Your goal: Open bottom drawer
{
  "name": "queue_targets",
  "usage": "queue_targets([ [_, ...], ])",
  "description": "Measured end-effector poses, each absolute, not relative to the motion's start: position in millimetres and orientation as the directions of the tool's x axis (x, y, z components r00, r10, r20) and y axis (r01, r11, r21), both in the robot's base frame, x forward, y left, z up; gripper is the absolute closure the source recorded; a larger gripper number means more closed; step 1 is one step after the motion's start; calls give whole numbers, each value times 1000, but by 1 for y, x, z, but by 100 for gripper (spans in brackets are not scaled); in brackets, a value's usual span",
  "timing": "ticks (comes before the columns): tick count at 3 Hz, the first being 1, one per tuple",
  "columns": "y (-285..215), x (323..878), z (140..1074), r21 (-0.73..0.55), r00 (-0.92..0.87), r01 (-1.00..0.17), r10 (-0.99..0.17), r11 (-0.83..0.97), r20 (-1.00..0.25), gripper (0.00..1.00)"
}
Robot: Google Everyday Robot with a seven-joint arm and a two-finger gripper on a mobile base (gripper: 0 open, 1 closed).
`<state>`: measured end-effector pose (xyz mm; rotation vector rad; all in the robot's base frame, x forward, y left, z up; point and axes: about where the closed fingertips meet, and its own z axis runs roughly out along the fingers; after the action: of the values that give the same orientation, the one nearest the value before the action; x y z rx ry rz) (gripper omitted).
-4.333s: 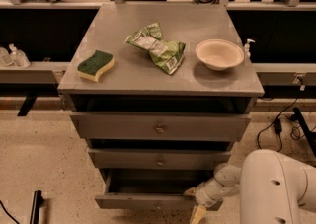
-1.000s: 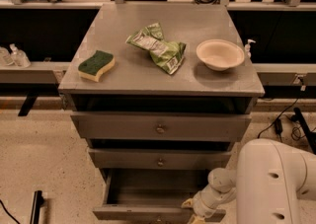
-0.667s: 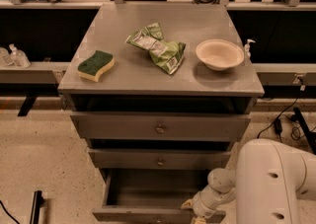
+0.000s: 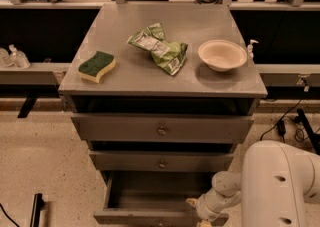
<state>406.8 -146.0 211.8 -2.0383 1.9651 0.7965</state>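
The flat grey cabinet top [image 4: 150, 78] and the plain grey box of the pulled-out bottom drawer [image 4: 155, 196] look smooth and matt. The green-and-yellow sponge [image 4: 96, 66] looks porous and rough, the crumpled green snack bag [image 4: 161, 48] glossy like foil or plastic, and the cream round bowl [image 4: 222, 55] matt. The smooth, white, plastic-looking gripper [image 4: 200, 213] sits at the drawer's front right corner.

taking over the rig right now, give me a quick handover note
End effector: low at the right end of the bottom drawer's front, at the frame's lower edge; gripper open.
Bottom drawer: pulled well out, grey interior showing. The middle drawer and top drawer sit further in.
Done: the opening, mostly.
Left: probably pull a little further if full extension is wanted, then back the arm away.
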Motion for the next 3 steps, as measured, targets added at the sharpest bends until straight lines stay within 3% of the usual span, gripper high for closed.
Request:
queue_targets([
  [1,-165,428,221,144,-51,-989,-876,-22,-479,2],
  [3,-185,468,244,8,-81,-996,-894,86,-441,48],
])
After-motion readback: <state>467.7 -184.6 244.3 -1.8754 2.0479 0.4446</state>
